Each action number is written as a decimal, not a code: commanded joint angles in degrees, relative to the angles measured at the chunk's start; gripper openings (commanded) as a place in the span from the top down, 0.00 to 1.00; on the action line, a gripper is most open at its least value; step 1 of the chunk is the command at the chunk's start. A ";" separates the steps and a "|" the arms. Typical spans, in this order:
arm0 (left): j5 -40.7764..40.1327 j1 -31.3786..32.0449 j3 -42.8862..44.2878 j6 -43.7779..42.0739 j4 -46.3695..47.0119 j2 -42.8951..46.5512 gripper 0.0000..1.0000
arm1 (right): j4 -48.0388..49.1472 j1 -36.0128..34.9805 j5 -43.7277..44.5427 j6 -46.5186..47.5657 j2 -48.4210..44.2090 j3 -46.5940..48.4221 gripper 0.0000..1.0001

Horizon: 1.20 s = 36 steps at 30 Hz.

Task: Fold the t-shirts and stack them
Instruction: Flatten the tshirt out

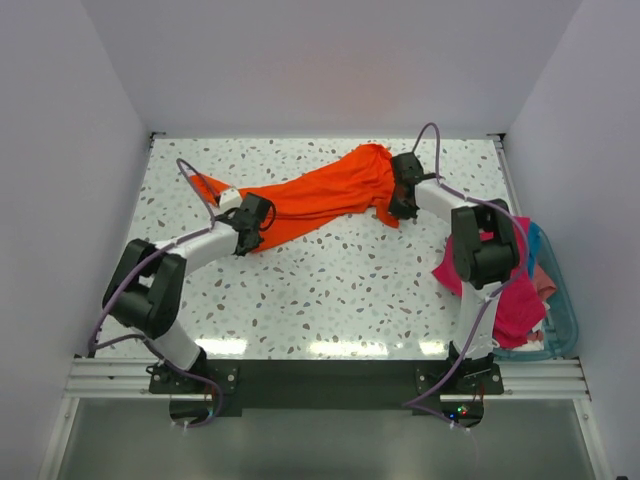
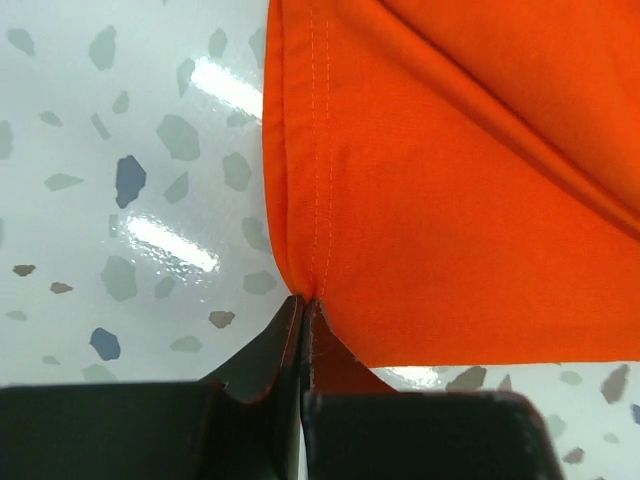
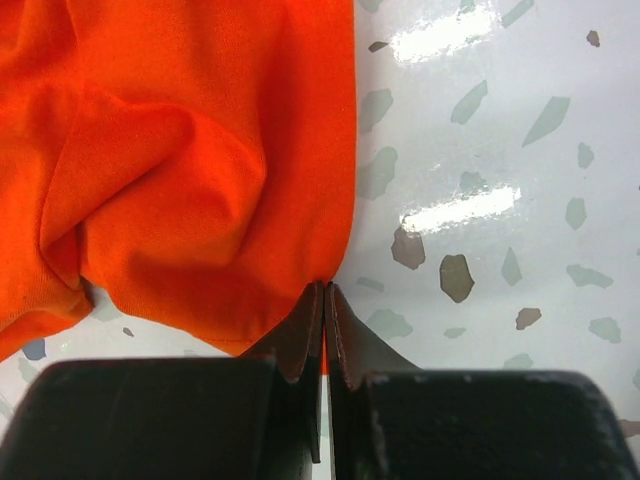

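The bright orange t-shirt [image 1: 320, 195] is stretched in a long bunched band across the far half of the speckled table. My left gripper [image 1: 252, 222] is shut on its left hem; the left wrist view shows the stitched orange edge [image 2: 400, 170] pinched between the closed jaws [image 2: 303, 300]. My right gripper [image 1: 403, 190] is shut on its right end; the right wrist view shows orange cloth [image 3: 200, 170] clamped at the closed tips [image 3: 325, 290]. The magenta-pink t-shirt [image 1: 515, 300] and a paler pink one [image 1: 542, 280] lie heaped in the bin at right.
A teal plastic bin [image 1: 560, 330] stands at the table's right edge, beside the right arm's base. White walls enclose the table on the left, back and right. The speckled tabletop [image 1: 330, 290] lies between the arms and the near edge.
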<state>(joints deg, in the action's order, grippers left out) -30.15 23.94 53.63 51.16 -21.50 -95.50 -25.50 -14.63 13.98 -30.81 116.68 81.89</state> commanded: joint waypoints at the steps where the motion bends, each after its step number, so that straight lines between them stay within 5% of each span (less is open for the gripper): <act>1: -1.49 -2.40 0.87 -2.99 -0.39 8.99 1.00 | -0.78 -0.05 1.84 0.22 -5.49 -0.15 1.00; 14: 2.12 -11.90 4.29 -14.76 -5.74 28.08 1.00 | -7.55 0.22 4.74 2.07 -26.49 1.08 1.00; 26: 1.67 -12.43 28.18 -22.68 -14.71 38.29 1.00 | -19.41 0.22 6.94 6.10 -46.88 21.98 1.00; 36: 3.96 -12.43 43.05 -24.08 -11.91 30.13 1.00 | -18.10 0.13 1.68 10.94 -37.52 41.51 1.00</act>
<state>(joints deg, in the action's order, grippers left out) -26.74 12.01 95.57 29.39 -34.54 -60.51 -43.68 -14.61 17.34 -23.18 71.70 122.48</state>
